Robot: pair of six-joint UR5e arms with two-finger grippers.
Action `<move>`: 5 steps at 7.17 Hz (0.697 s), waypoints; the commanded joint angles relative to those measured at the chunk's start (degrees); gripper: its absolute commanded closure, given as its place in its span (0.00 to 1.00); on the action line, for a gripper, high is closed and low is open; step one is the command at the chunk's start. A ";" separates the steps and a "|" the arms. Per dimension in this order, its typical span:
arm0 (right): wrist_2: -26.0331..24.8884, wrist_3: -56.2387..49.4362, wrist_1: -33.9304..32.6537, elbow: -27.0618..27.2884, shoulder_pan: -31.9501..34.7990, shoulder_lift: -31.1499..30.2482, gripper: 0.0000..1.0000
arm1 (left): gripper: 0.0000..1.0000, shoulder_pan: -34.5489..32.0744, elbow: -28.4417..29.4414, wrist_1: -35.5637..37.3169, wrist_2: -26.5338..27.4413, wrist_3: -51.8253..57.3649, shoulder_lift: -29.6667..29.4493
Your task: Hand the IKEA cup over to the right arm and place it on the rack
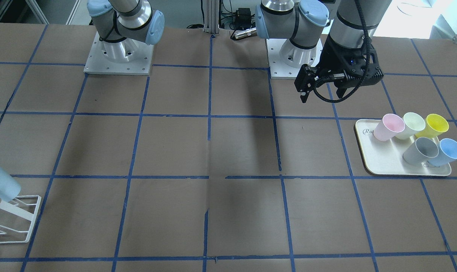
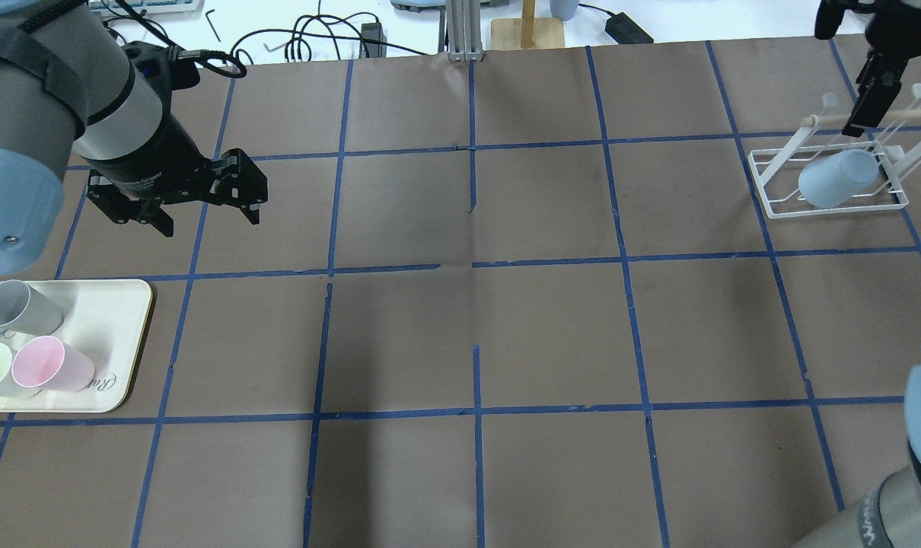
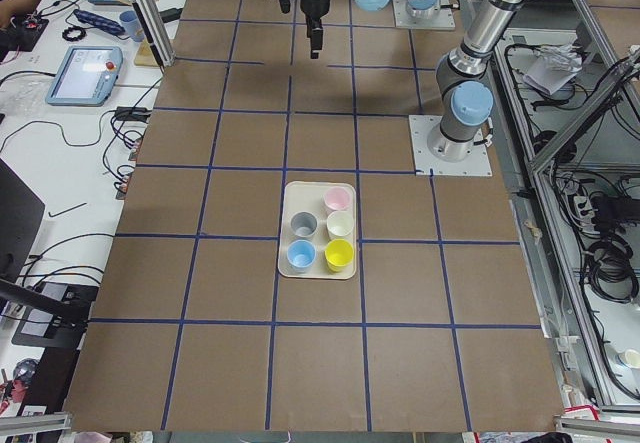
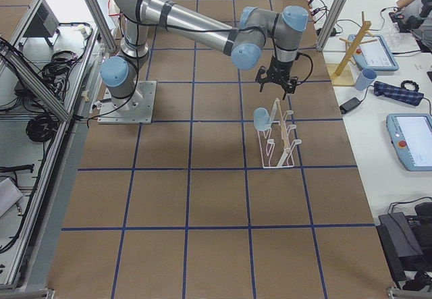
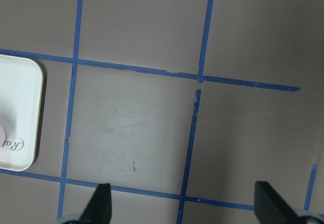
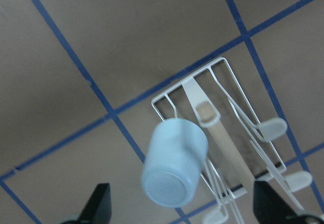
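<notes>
The pale sky-blue IKEA cup (image 2: 837, 177) hangs tilted, mouth down, on a slanted rod of the white wire rack (image 2: 833, 207) at the table's far right. It also shows in the right wrist view (image 6: 174, 161) beside the wooden-tipped rod (image 6: 205, 110), and in the front view (image 1: 0, 185). My right gripper (image 2: 875, 99) is open and empty, above and just behind the rack, apart from the cup. My left gripper (image 2: 205, 217) is open and empty over bare table near the tray; its fingers (image 5: 101, 204) stand wide apart.
A cream tray (image 1: 387, 162) on my left side holds a pink cup (image 1: 389, 126), a pale green cup (image 1: 411, 124), a yellow cup (image 1: 436, 125), a grey cup (image 1: 421, 150) and a deeper-blue cup (image 1: 447, 151). Brown table with a blue tape grid.
</notes>
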 commanded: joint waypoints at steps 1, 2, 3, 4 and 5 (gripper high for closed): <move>10.89 11.95 12.01 0.27 5.95 -8.49 0.00 | 0.00 -0.04 0.00 0.00 -0.10 0.12 0.25; 23.74 18.34 13.99 0.54 8.35 -9.83 0.00 | 0.00 0.22 0.00 -0.17 -0.18 1.08 0.08; 37.70 26.33 14.35 0.54 8.89 -10.63 0.00 | 0.00 0.40 0.09 -0.35 -2.01 1.43 0.08; 44.63 32.50 16.36 0.63 9.85 -11.68 0.00 | 0.00 0.40 0.09 -0.61 -2.20 1.53 0.08; 38.43 40.83 17.60 0.98 11.17 -14.56 0.00 | 0.00 0.40 0.09 -0.79 -2.38 1.53 0.34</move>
